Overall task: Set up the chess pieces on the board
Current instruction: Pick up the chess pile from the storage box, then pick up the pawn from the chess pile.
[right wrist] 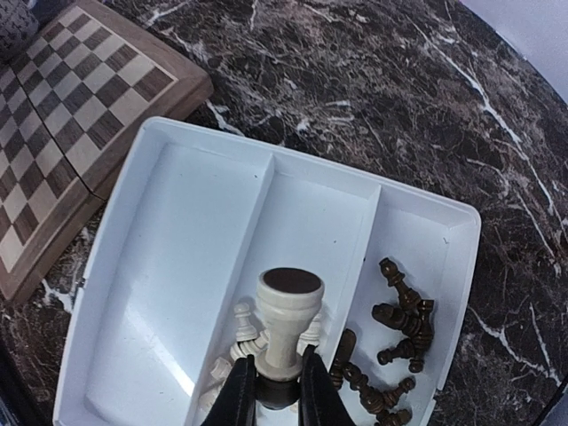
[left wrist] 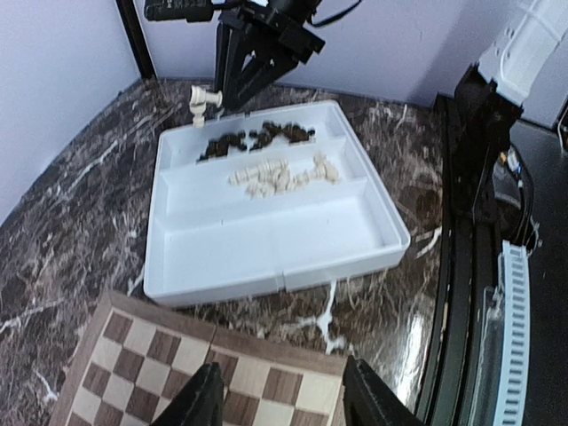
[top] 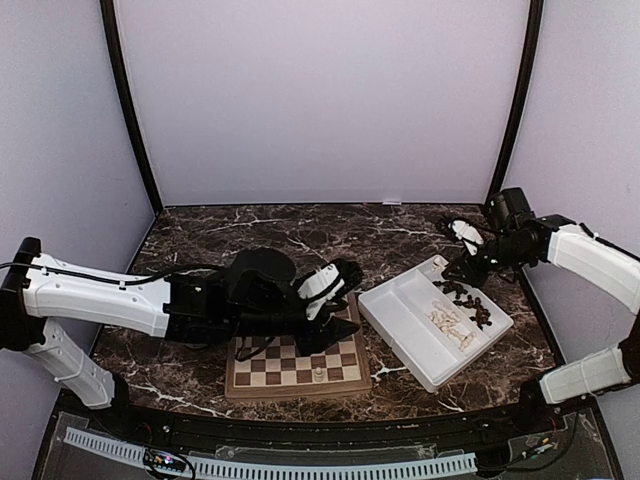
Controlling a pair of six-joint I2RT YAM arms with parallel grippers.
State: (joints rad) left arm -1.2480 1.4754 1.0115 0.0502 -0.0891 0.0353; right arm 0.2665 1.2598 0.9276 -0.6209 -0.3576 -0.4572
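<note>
Judging by what is seen, little is done: one cream piece (top: 318, 375) is set on the board (top: 265, 378), over which the empty left pincer (left wrist: 282, 399) is held parted, and a second piece (right wrist: 287, 315) is gripped by the right pincer (right wrist: 273, 390) above the tray (right wrist: 177, 231) (the remaining pieces (left wrist: 275, 175) lie there).

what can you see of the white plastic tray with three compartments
The white plastic tray is a shallow rectangle with rounded corners and a raised rim, split by two ridges into three long compartments. One outer compartment holds dark brown chess pieces, the middle one pale cream pieces, the other outer one nothing. It lies flat and askew on the dark marble table, right of the wooden chessboard, a strip of table between them.
</note>
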